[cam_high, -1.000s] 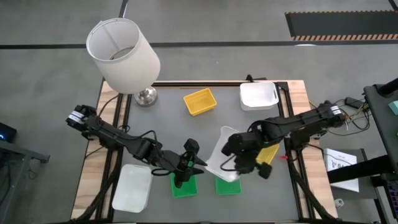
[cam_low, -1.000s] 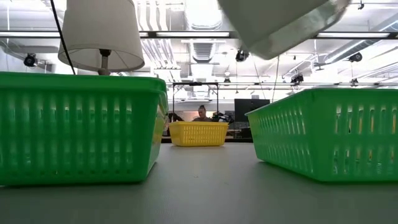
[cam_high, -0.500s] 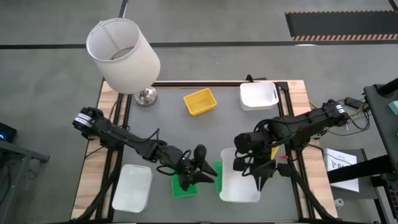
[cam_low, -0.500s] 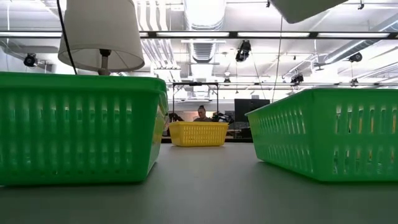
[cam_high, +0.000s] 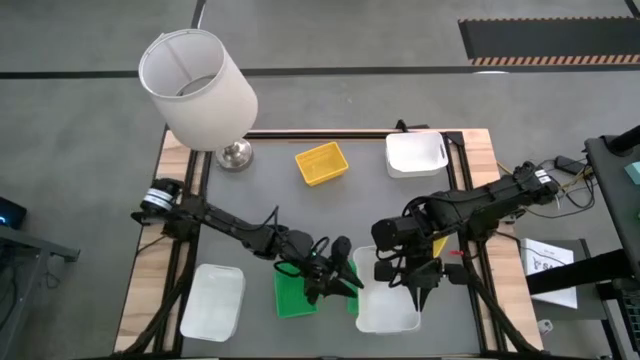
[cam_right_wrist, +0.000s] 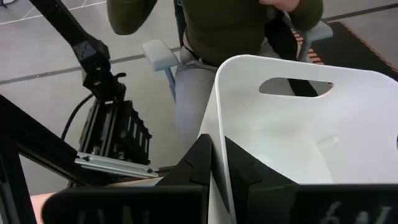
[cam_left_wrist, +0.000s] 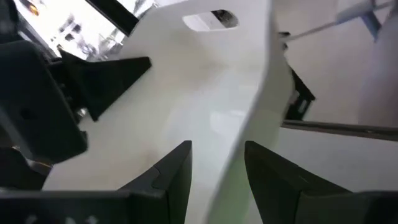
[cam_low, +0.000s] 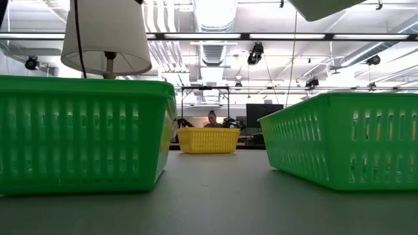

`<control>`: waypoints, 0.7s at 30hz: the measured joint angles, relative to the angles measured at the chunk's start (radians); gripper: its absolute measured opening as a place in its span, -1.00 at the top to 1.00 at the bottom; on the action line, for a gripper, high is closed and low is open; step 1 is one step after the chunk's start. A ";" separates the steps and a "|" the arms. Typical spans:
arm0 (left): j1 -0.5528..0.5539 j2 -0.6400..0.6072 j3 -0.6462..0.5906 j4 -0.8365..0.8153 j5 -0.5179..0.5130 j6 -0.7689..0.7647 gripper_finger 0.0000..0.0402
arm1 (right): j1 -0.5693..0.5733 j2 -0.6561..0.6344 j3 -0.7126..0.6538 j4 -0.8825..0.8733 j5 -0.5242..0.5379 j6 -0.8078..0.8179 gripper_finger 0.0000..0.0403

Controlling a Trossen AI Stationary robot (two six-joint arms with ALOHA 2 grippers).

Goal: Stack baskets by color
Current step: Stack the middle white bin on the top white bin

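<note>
The table carries a lamp at its far left corner, well away from both grippers.

The right gripper has its fingers pinched together on the rim of a white basket, which it holds up over the near edge of the table, hiding most of a green basket beneath it. In the low view only the lifted basket's underside shows at the upper right. A person sits beyond the table in the right wrist view.

The left gripper sits just beside the right one, at the held basket's left edge. Its fingers are apart and straddle that basket's white wall without squeezing it. Just under and behind it is another green basket, resting on the table.

Farther out on the left gripper's side lies a second white basket at the near left corner. A third white basket is far beyond the right gripper at the back edge, with a yellow basket between it and the lamp. Another yellow basket peeks out from beneath the right arm.

The step looks like a handover or a two-handed steadying of the white basket. Next, I judge, the left fingers need to close on the wall before the right lets go, then carry it over to a white one.
</note>
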 joint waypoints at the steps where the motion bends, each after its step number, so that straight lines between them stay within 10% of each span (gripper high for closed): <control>1: 0.005 0.011 0.004 0.018 0.011 -0.011 0.34 | 0.000 0.000 0.000 -0.001 -0.002 0.000 0.96; 21: 0.023 0.072 0.040 0.036 0.150 -0.017 0.96 | 0.000 0.000 0.000 0.016 -0.010 0.115 0.92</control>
